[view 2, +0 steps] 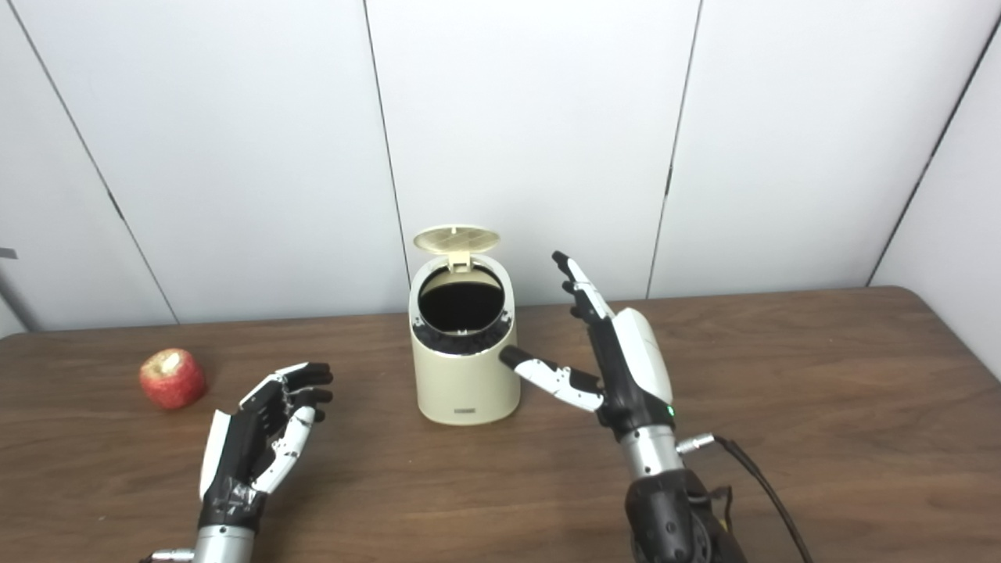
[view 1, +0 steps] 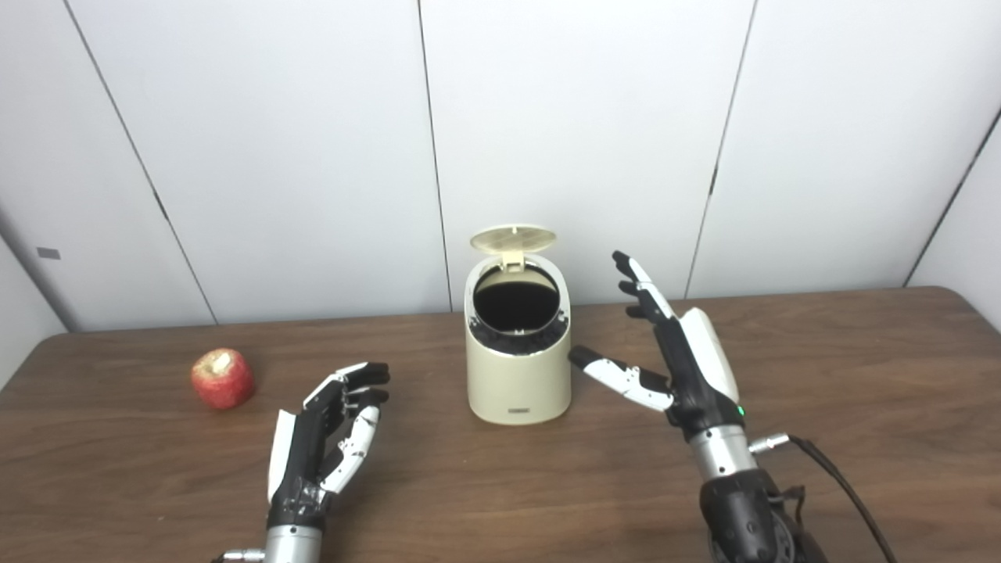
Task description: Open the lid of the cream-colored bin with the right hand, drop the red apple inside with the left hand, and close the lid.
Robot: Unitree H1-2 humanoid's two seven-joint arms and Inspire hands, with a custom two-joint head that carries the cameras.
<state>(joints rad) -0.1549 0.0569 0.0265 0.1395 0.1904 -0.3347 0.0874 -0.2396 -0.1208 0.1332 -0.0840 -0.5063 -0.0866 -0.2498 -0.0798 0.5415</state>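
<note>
The cream-colored bin (view 1: pixel 518 375) stands at the table's middle with its lid (view 1: pixel 513 238) tipped up and back, showing a dark round opening. A red apple (view 1: pixel 223 379) lies on the wood at the left, apart from both hands. My left hand (view 1: pixel 328 438) hovers to the right of the apple, empty, its fingers curled loosely and close together. My right hand (view 1: pixel 672 352) is raised just right of the bin, open, fingers pointing up and thumb reaching toward the bin's side without touching it.
The brown wooden table (view 1: pixel 821 375) ends at a white panelled wall (view 1: pixel 586 117) close behind the bin. A black cable (view 1: pixel 844 485) runs from my right wrist to the lower right.
</note>
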